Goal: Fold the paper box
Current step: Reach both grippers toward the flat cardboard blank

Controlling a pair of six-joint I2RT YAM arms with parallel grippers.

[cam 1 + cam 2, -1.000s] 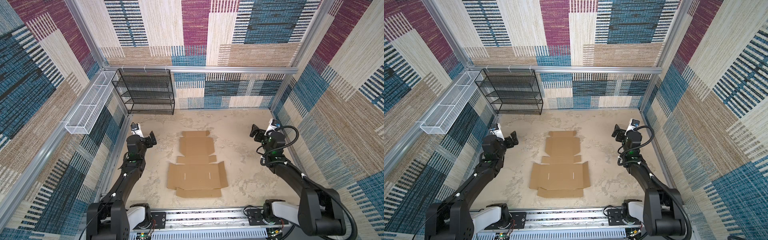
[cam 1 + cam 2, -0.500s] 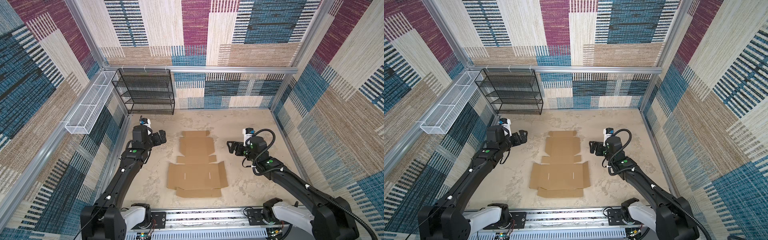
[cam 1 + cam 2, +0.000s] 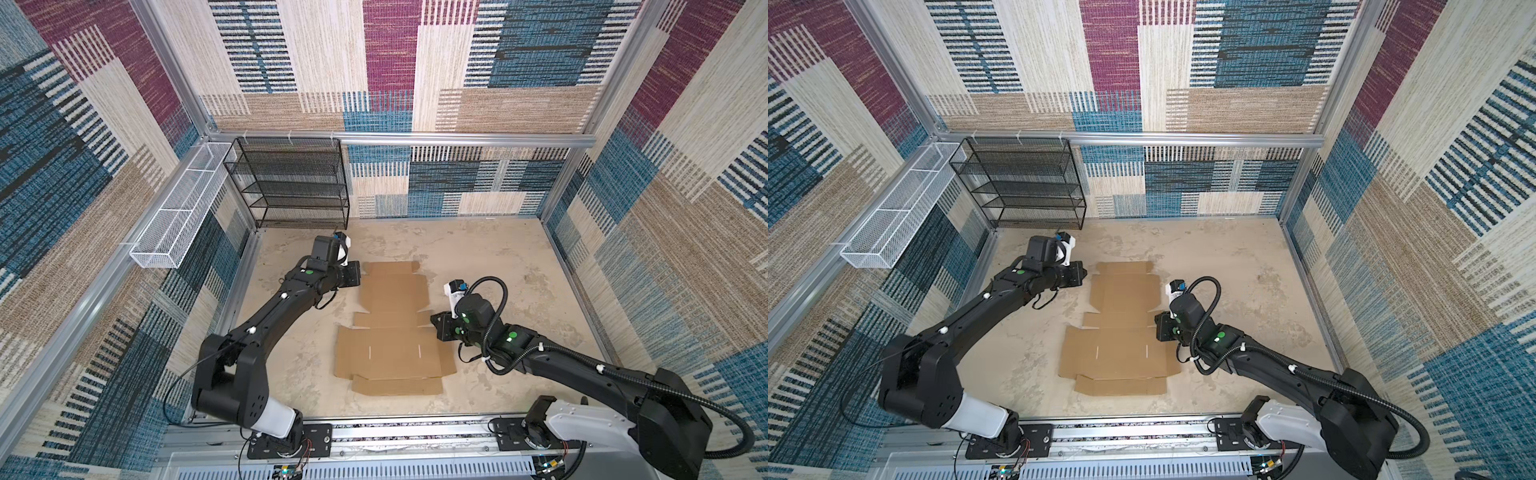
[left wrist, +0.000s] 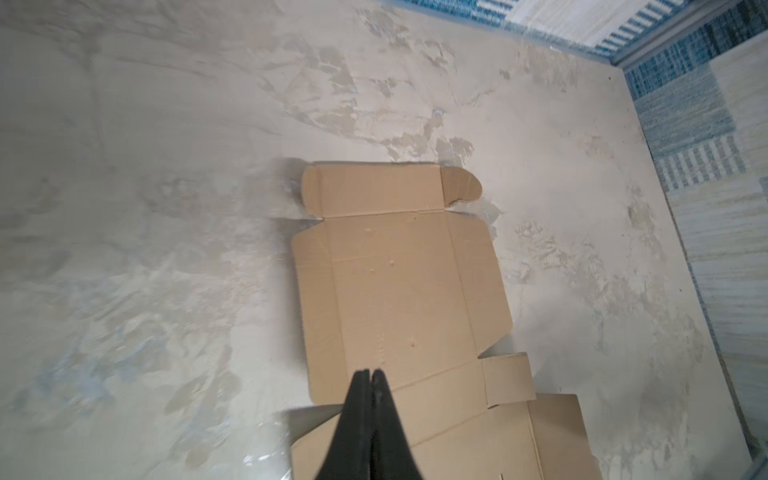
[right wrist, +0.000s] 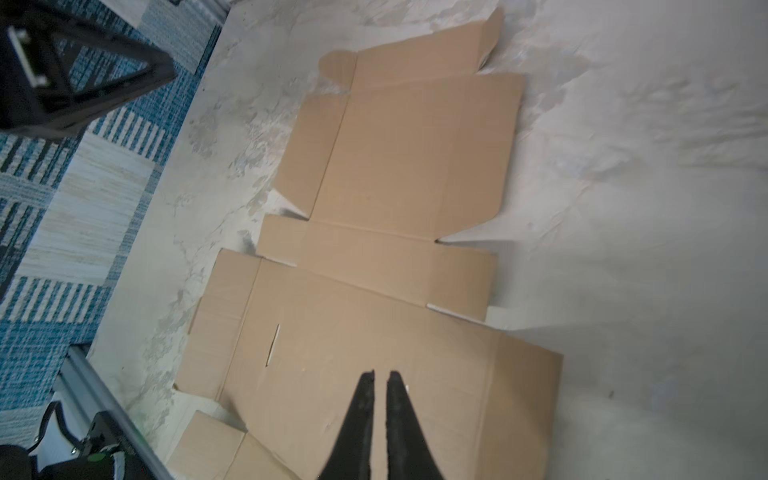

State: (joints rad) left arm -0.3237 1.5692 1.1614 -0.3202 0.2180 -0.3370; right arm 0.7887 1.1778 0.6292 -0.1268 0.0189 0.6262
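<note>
Left wrist view showed your left gripper (image 4: 370,372) with its jaws pressed flat together and nothing between them, the tip poised over the paper box (image 4: 399,291). Right wrist view showed your right gripper (image 5: 380,374) likewise closed to a thin slit, empty, above the widest panel of the sheet. Neither view settled whether a tip touched the cardboard.

In both top views the paper box (image 3: 390,328) lay as a flat, unfolded die-cut sheet near the middle of the worktop (image 3: 498,257). Its wide slotted panel faced the near edge and its narrower panels ran toward the far edge. No flap stood raised, so you should treat the folding as not yet begun.

Note the placement of the arms. The left gripper (image 3: 357,274) sat at the left edge of the far, narrower panel. The right gripper (image 3: 434,322) sat at the right edge, about where the wide panel meets the strip beyond it. This arrangement probably served two purposes:

1. Closed jaws form a slim wedge, suited to slipping under a flap or pressing along a crease. Open jaws have little to pinch on a sheet lying flat.
2. Opposite sides let one arm pin the sheet while the other lifts.

Expect the thin sheet to slide on the smooth worktop if pushed from one side only.

A black wire shelf (image 3: 291,183) stood at the far left corner, with a white mesh basket (image 3: 178,216) on the left wall. Both were well apart from the work.
</note>
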